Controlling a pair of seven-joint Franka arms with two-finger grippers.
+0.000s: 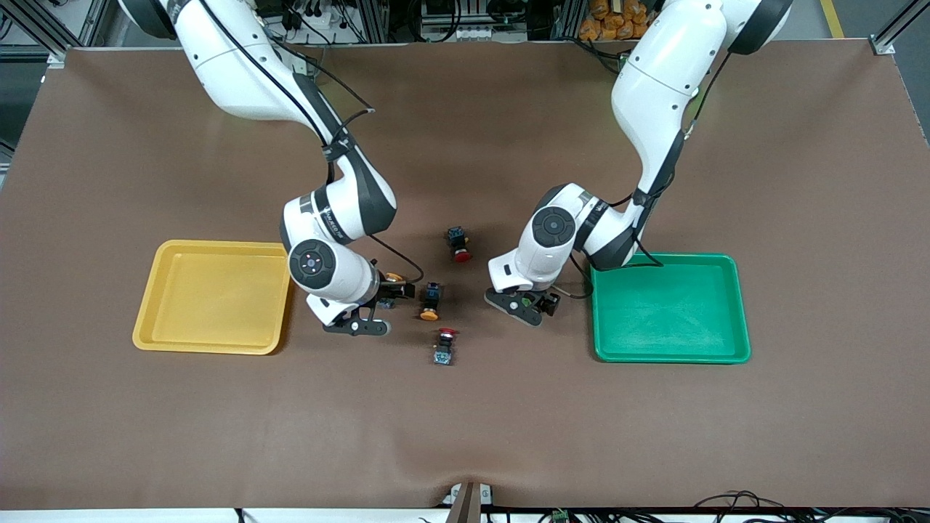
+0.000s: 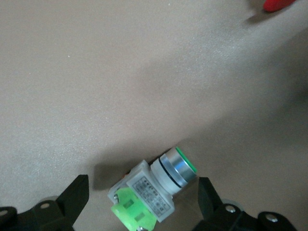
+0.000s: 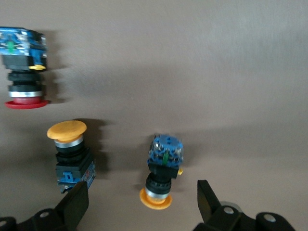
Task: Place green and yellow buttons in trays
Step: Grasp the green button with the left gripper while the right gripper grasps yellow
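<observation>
Left gripper (image 2: pixel 142 202) spread wide around green button (image 2: pixel 153 188) beside green tray (image 1: pixel 670 308), right gripper (image 3: pixel 143 204) spread above yellow button (image 3: pixel 162 174) beside yellow tray (image 1: pixel 215 296).

Brown mat (image 1: pixel 465 436) over table, alu frame (image 1: pixel 65 29) at edge — cables (image 1: pixel 726 501)

A high front camera faces the robots across the bench (image 1: pixel 465 436); both wrist cameras look down close, at different spots.

Green btn (image 2: pixel 153 190) on its side; two yellow btns (image 3: pixel 162 177) (image 3: pixel 70 151) lying nearby; yellow tray (image 1: pixel 215 296), green tray (image 1: pixel 668 308) apart.
</observation>
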